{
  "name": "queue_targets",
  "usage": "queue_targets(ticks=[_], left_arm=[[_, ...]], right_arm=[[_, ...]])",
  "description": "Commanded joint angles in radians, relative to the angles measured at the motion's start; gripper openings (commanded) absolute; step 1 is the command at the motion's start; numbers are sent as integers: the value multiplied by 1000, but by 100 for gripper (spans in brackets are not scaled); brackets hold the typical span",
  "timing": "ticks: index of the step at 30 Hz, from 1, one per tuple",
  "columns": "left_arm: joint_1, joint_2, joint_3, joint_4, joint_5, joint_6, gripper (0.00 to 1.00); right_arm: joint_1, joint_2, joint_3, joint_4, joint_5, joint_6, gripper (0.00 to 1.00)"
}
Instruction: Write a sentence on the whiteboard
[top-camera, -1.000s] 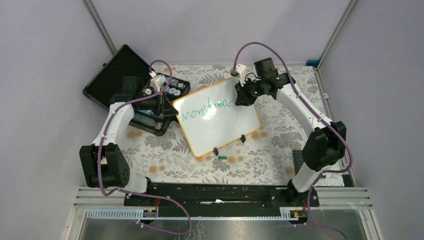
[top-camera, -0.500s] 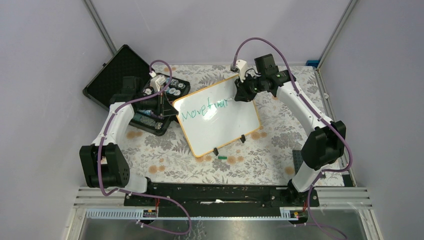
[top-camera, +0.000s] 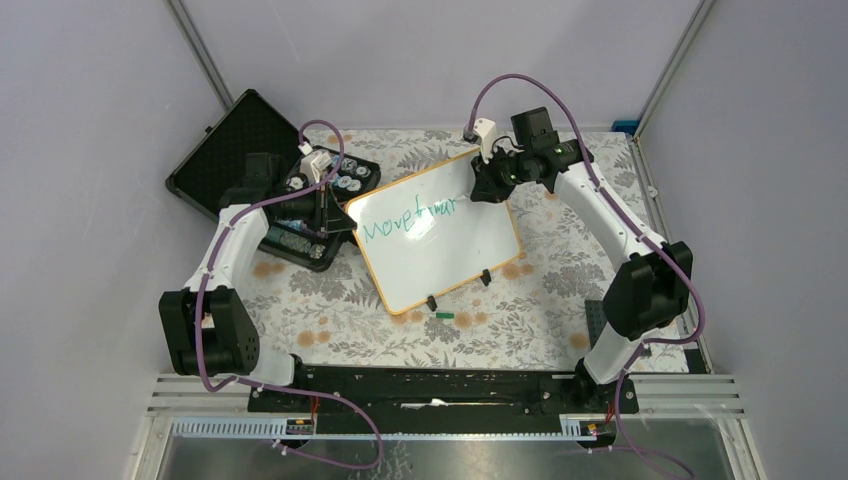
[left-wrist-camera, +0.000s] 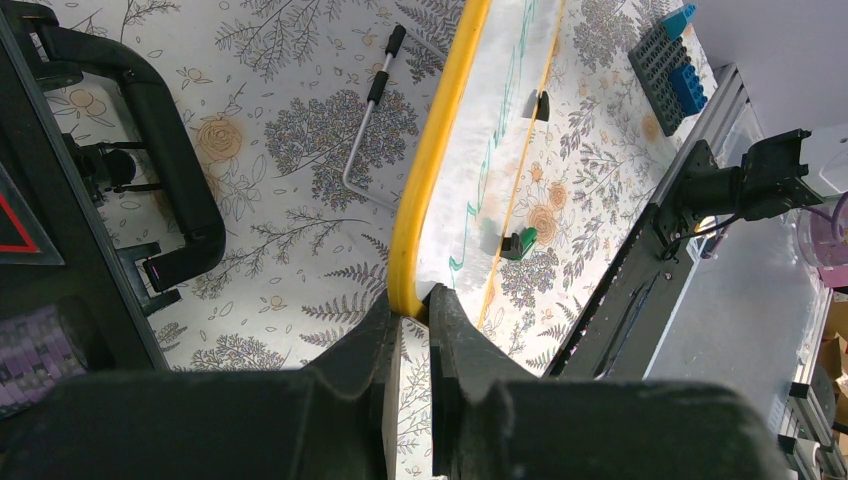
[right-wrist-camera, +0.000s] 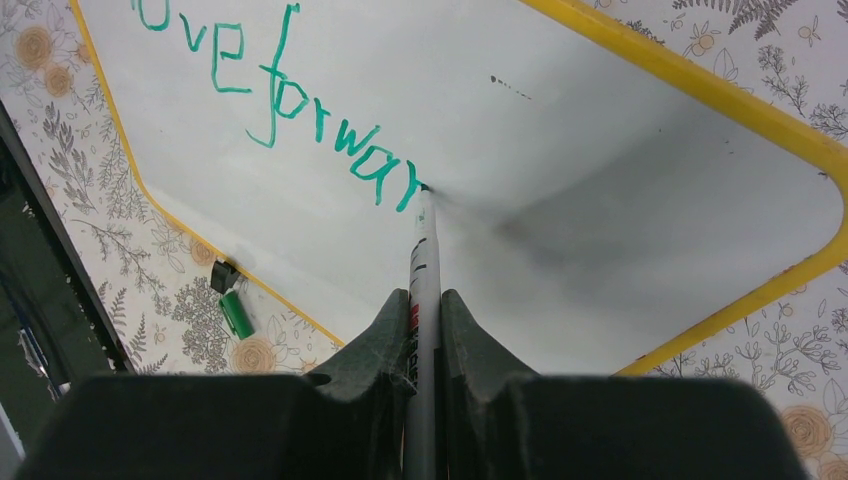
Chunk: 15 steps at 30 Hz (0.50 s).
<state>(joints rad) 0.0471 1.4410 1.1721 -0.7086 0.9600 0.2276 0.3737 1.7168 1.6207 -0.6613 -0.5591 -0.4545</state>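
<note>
The whiteboard (top-camera: 440, 250) lies skewed at mid-bench (top-camera: 560, 260), its 9 o'clock corner rim pinched by the left end effector (left-wrist-camera: 412, 310). The right end effector (right-wrist-camera: 424, 300) clamps a marker (right-wrist-camera: 424, 235), its tip touching the board just after the sentence (right-wrist-camera: 290, 110), "Move forwar". Bare white lies toward 5 o'clock.

glossy whiteboard (right-wrist-camera: 640, 120) (smooth sheen), matt floral cloth (top-camera: 330, 310)

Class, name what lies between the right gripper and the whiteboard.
A marker, held in the right gripper, its tip touching the whiteboard. The right wrist view shows it.
</note>
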Motion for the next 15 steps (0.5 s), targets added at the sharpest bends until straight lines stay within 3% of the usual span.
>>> queue_targets(ticks=[1,8,15], left_arm=[[-35,11,-1,28,-90,88,0],[-35,9,-3,27,-90,88,0],[-35,13,-1,27,-86,89,0]], right_arm=[[-14,-4,37,20,25,2,0],[-19,-59,6,5,-64,-18,0],[-43,-69,-27,3,-54,-25,0]])
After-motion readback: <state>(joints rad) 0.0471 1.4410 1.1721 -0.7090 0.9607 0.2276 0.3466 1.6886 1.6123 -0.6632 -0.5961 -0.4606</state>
